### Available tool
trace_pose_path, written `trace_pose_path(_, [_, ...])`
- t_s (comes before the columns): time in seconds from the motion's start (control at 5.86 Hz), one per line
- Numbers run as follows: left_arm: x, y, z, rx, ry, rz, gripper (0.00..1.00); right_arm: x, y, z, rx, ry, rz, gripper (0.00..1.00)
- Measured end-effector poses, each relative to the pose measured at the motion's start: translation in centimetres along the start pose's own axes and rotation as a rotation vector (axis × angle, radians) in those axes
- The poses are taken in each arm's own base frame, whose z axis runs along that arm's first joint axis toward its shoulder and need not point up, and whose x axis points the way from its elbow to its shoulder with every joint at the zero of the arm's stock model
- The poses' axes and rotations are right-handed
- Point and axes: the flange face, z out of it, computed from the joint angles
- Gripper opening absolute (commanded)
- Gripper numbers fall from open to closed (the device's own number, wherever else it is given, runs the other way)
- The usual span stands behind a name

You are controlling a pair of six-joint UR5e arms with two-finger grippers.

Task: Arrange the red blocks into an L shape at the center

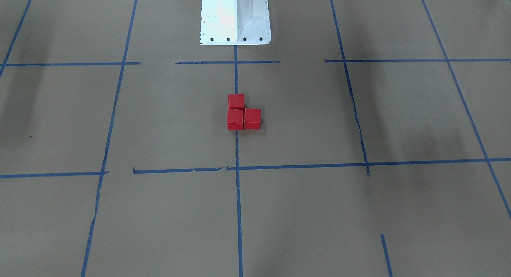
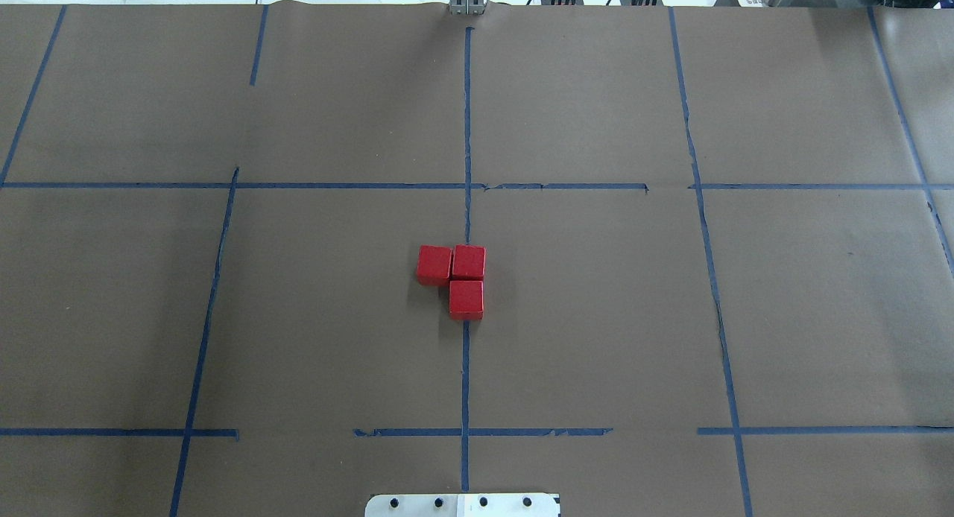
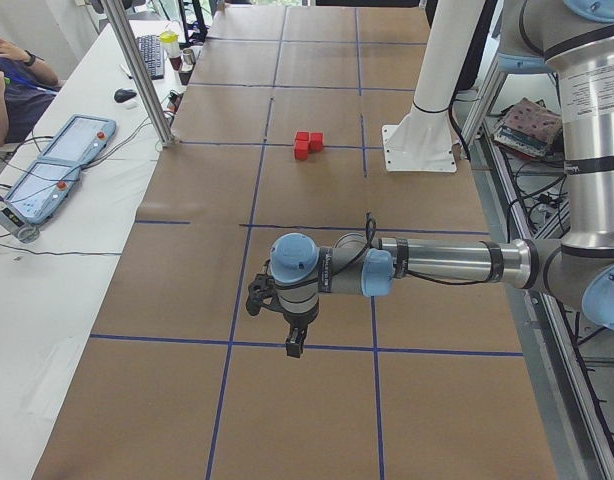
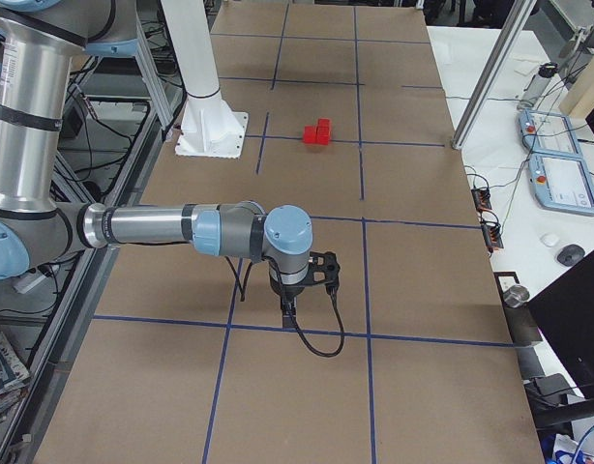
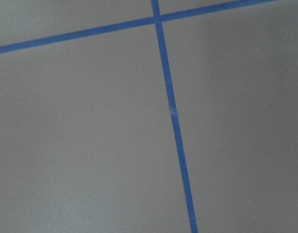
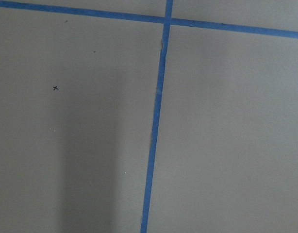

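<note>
Three red blocks sit touching in an L shape in the center cell [image 2: 335, 308], on and beside its vertical blue tape line. In the overhead view they are a corner block [image 2: 469, 262], one to its left [image 2: 434, 264] and one below it [image 2: 466, 299]. They also show in the front-facing view [image 1: 235, 119], the exterior left view [image 3: 308, 144] and the exterior right view [image 4: 317, 132]. My left gripper [image 3: 292, 345] and right gripper [image 4: 289, 307] hang over bare paper far from the blocks. I cannot tell whether either is open or shut. Both wrist views show only paper and tape.
The white robot pedestal [image 1: 235, 17] stands behind the center cell; its base plate shows in the overhead view [image 2: 462, 506]. An operator [image 3: 7, 80] and a teach pendant [image 3: 57, 170] are at a side table. An aluminium post [image 3: 137, 70] stands at the paper's edge.
</note>
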Motion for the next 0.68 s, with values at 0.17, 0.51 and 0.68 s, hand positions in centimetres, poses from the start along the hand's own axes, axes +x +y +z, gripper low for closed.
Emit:
trace_pose_path(0.17, [0.19, -0.04, -0.21, 0.004, -0.001, 0.005, 1.0, 0.01, 0.0, 0.01, 0.0, 0.0, 0.001, 1.0])
trace_pose_path(0.51, [0.47, 0.01, -0.53, 0.01, -0.002, 0.01, 1.0, 0.07, 0.09, 0.1, -0.002, -0.001, 0.002, 1.0])
trace_pose_path(0.68, [0.49, 0.09, -0.54, 0.01, -0.002, 0.01, 1.0, 0.09, 0.13, 0.13, -0.003, -0.002, 0.002, 1.0])
